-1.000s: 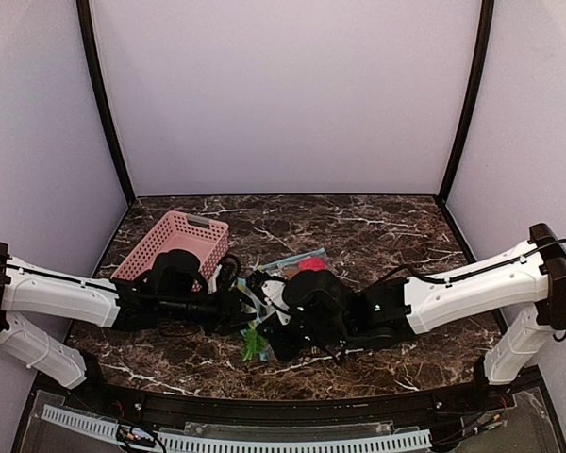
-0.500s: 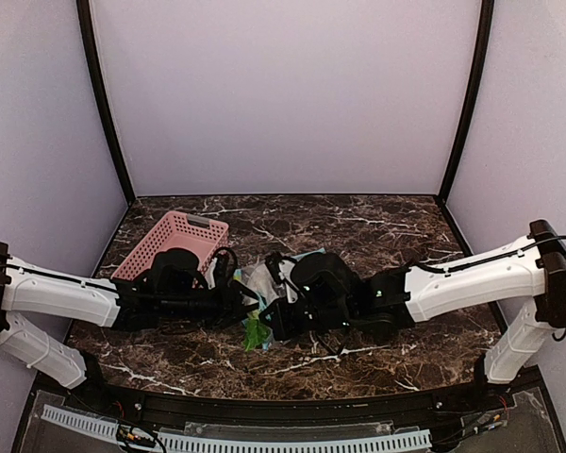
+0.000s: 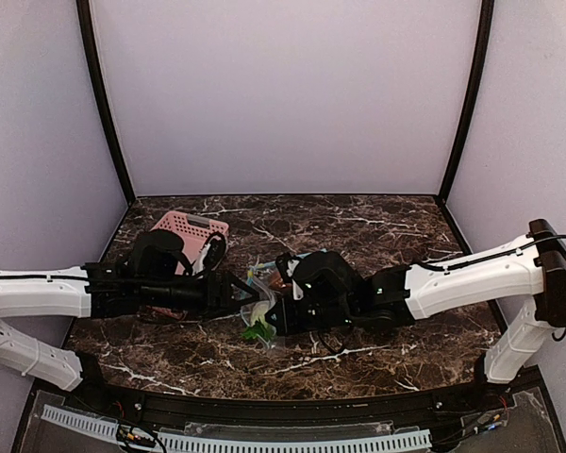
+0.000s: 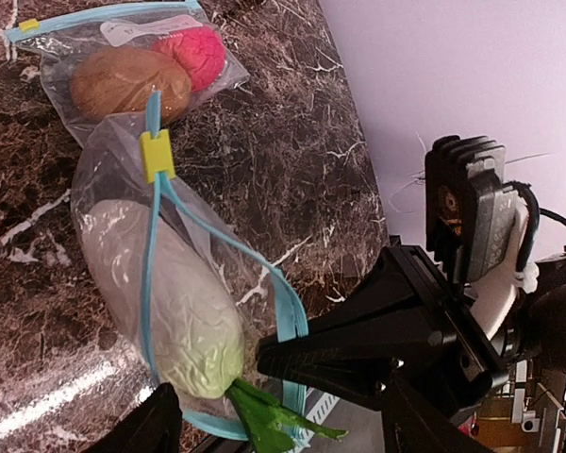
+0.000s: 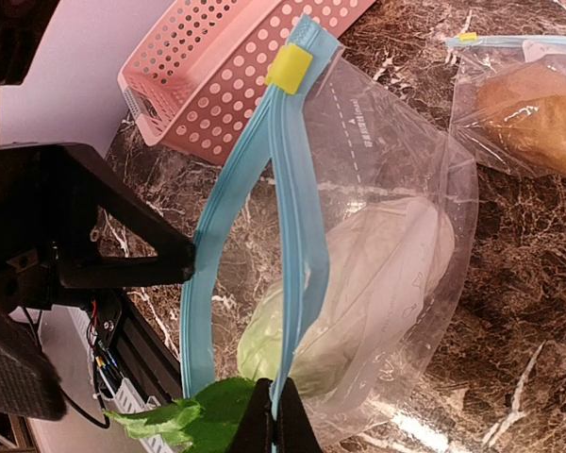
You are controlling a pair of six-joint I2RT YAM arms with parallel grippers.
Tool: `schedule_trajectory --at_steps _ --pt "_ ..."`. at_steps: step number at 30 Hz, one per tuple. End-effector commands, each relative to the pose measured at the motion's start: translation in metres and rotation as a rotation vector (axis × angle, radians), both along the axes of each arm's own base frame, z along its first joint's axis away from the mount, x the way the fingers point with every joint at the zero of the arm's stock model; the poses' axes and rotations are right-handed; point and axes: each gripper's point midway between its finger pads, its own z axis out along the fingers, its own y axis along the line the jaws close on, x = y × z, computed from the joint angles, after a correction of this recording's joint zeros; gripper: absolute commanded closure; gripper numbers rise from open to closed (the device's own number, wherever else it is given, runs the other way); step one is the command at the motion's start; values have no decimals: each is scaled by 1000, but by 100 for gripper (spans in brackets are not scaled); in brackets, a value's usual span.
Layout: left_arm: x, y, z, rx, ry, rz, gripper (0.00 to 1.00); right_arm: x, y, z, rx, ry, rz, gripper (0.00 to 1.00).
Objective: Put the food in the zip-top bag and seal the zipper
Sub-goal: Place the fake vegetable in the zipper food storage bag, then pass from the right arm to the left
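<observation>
A clear zip-top bag (image 5: 387,142) with blue zipper lips and a yellow slider (image 5: 289,68) holds the whitish oblong piece (image 5: 377,274); its mouth gapes. The green sprig (image 5: 198,415) sticks out of the mouth. My right gripper (image 5: 274,420) is shut on one blue lip. My left gripper (image 4: 278,415) is open, its fingertip (image 5: 191,261) against the other lip. The left wrist view shows the same bag (image 4: 113,160), the whitish piece (image 4: 170,302) and the sprig (image 4: 264,415). A second bag (image 4: 57,66) holds the brown bun (image 4: 127,83) and the red-pink ball (image 4: 200,55).
The pink plastic basket (image 3: 184,226) stands at the back left, just behind my left arm, and shows in the right wrist view (image 5: 217,66). Both grippers (image 3: 234,294) (image 3: 269,316) meet at the middle of the marble table (image 3: 406,236). The enclosure walls close in three sides.
My left arm has drawn back a little to the left, its gripper still at the bag's mouth. My right gripper has shifted slightly right and back with the bag lip; the red ball is now hidden in the top view.
</observation>
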Motion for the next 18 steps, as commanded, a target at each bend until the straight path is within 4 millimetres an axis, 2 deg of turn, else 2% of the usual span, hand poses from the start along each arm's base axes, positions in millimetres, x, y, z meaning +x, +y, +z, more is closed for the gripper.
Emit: schedule_trajectory --at_steps 1,2,5,10,14,18 --pt "-14 31 -23 103 39 36 27 4 -3 13 40 -7 -9 100" --pt "-13 35 -20 97 30 54 27 4 -3 14 43 -9 -6 100" --pt "-16 43 -31 93 62 85 30 4 -3 15 46 -14 2 100" --pt "-20 41 -40 56 102 92 42 4 1 18 58 -17 19 100" --pt "-15 33 -35 24 88 90 47 3 3 16 57 -16 27 100" --pt "-10 25 -30 -6 73 84 47 2 2 12 47 -11 28 100"
